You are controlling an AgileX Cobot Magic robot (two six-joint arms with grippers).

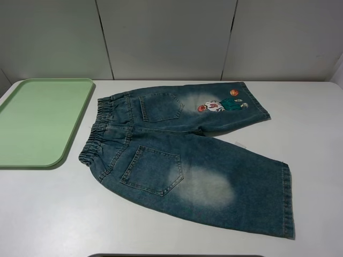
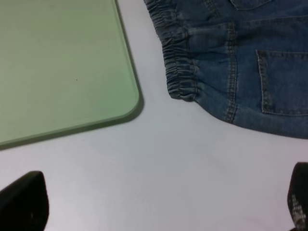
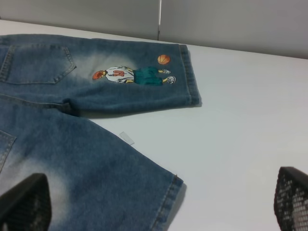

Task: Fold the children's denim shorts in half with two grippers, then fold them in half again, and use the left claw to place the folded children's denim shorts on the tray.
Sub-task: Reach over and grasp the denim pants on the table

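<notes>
Children's denim shorts [image 1: 214, 160] are lying flat beside the tray [image 1: 37, 123] for folding; left end effector [image 2: 161, 197] and right end effector [image 3: 159, 197] are hovering released.

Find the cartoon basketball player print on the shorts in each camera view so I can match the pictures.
Exterior high: the cartoon print sits on the far leg, upper right of centre, near the hem.
Left wrist: not in it; only the shorts' upper part and tray corner show.
Right wrist: the print is by the leg's hem, beside a patch pocket.
Shared landmark: the denim shorts, in all three.
</notes>
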